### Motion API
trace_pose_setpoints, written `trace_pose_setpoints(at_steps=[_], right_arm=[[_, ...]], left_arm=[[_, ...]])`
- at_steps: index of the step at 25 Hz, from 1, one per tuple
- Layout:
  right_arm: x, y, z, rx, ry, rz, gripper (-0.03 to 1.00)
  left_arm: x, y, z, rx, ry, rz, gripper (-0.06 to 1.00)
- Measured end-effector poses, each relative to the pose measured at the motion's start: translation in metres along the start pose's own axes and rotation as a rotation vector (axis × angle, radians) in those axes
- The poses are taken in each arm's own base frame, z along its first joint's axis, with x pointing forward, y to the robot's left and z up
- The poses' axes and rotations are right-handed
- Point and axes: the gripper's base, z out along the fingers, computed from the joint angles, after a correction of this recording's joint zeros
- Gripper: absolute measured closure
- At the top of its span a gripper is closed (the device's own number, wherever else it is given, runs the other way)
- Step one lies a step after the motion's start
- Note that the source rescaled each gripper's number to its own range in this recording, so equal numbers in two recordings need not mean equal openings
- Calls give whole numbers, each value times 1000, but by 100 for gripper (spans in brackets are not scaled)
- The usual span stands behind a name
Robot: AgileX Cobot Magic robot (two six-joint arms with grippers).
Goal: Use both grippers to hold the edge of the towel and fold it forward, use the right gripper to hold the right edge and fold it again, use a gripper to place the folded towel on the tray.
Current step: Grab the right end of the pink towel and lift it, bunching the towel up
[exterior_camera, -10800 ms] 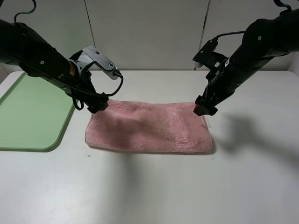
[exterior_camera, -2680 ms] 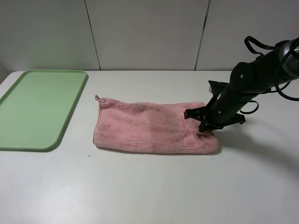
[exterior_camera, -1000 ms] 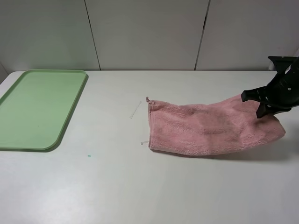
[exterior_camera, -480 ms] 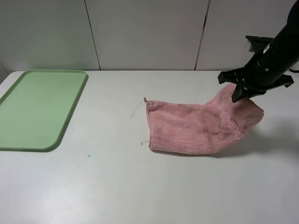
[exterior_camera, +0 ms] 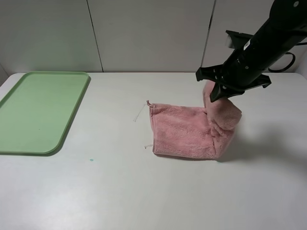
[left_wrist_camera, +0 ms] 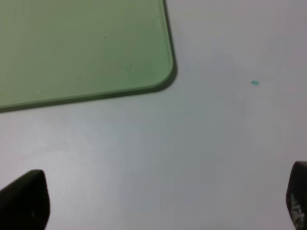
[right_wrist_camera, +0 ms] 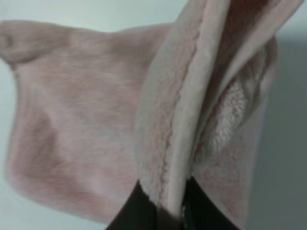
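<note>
- L gripper (left_wrist_camera: 160, 203): shows in L wrist view only; the overhead view has none of that arm. Black fingers (left_wrist_camera: 26, 201) sit at opposite edges of the frame, jaws spread wide, nothing btwn them. It hangs over bare white table (left_wrist_camera: 192, 153).
- Same view: rounded near corner of the tray (left_wrist_camera: 86, 43), plus a small teal speck (left_wrist_camera: 254, 83) on the table just off that corner.
- Overhead: light-green tray (exterior_camera: 29, 110) lies flat at the table's left side, well apart from the towel.
- Towel (exterior_camera: 192, 132): pink, centre-right of table. Left part lies flat, corner loop (exterior_camera: 148, 102) at its far-left corner. R end is lifted and arches up over the lying part.
- R gripper (exterior_camera: 214, 95): clamped on that raised R end, above the towel's right portion.
- R wrist view adds detail the overhead lacks: black fingertips (right_wrist_camera: 139, 213) pinched tight on the edge of the towel (right_wrist_camera: 180, 110), with the stitched hem running away from the tips and the flat cloth (right_wrist_camera: 72, 120) below.
- R arm (exterior_camera: 261, 43): enters from far right, slopes down toward table centre; black cable loops behind it.
- Farthest: grey wall panels (exterior_camera: 144, 33).
</note>
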Motion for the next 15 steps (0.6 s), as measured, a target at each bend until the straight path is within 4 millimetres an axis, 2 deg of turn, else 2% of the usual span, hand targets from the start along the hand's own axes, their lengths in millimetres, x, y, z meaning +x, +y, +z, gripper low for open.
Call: trace_pose_setpoints(at_steps=[10,15], right_arm=[[3,37,6,-74,-70,-18,92],[7,49,27,-83,-36,-34,92]], left_arm=[[0,0,0,0,0,0,-4],[0,0,0,0,0,0,-4]])
